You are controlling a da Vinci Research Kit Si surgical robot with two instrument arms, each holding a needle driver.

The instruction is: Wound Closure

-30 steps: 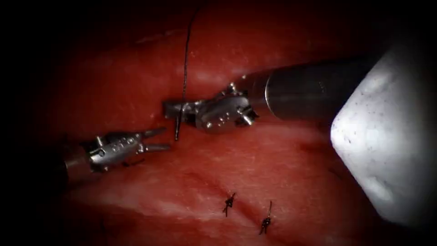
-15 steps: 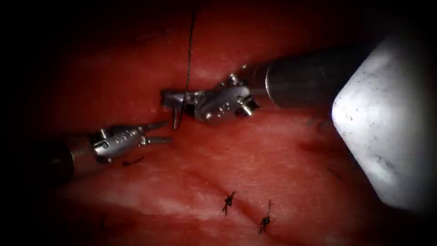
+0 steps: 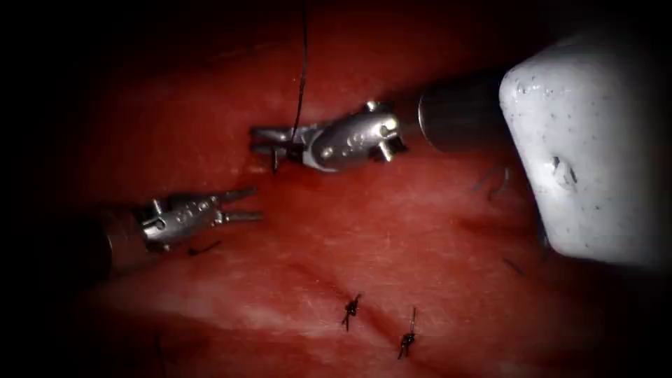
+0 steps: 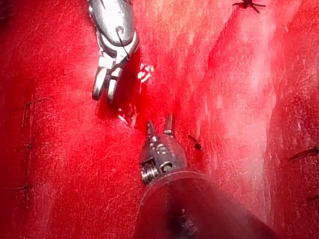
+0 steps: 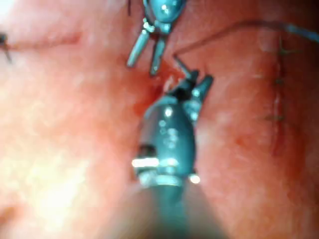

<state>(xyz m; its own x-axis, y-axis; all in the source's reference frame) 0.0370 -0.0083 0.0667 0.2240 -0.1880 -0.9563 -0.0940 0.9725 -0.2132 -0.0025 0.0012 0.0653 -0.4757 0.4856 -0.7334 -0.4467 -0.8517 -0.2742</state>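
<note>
Right tool (image 3: 269,140) has lifted slightly, jaws clamped on needle (image 3: 302,63) whose short rear end sticks out with the thread running from it; left tool (image 3: 245,205) below it, jaws open, empty; needle partly seen; keep thread taut.
</note>
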